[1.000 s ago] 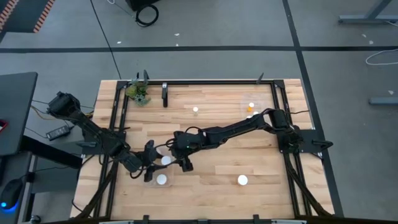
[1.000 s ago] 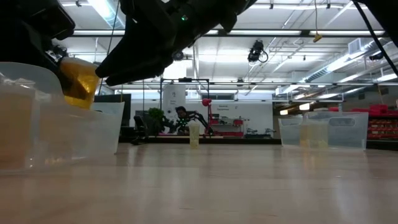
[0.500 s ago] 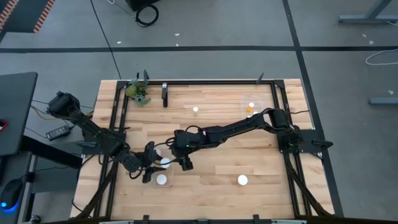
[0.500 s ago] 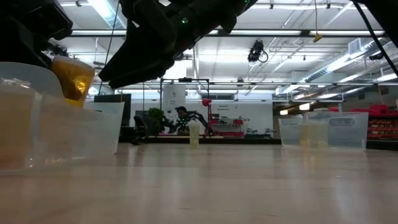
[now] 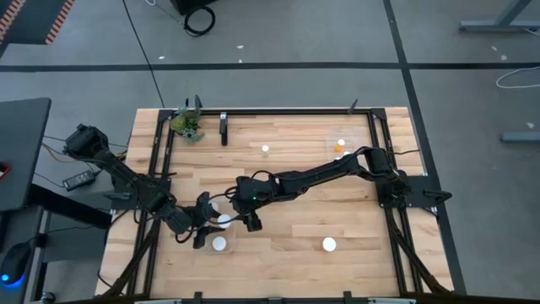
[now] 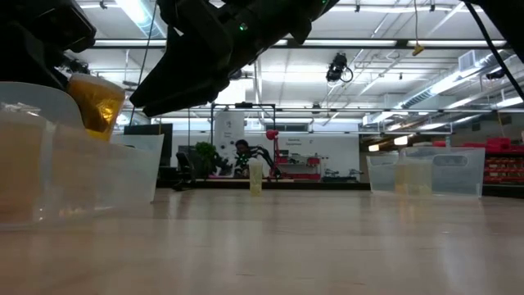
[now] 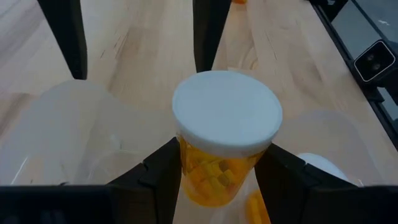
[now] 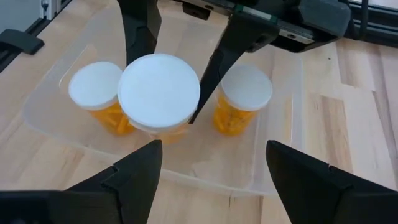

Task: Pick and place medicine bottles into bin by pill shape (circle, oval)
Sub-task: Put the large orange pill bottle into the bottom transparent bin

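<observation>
The left arm reaches in low, its tool (image 7: 217,180) clamped on a bottle (image 7: 225,140) held above the bin (image 8: 273,155). The right tool (image 8: 205,180) hovers just opposite, fingers spread wide — empty. The right wrist view shows two bottles (image 8: 244,99) standing inside the bin, flanking the held one.

Overhead, table-level, two close wrist views

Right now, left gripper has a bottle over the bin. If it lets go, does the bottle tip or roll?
Probably tips: the bottle is held tilted in the left gripper, and its wide white cap likely makes it top-heavy. Once down, its round body could roll, though the bin walls and the two bottles inside should stop it. Looks rigid, with loose pills that may shift.
</observation>
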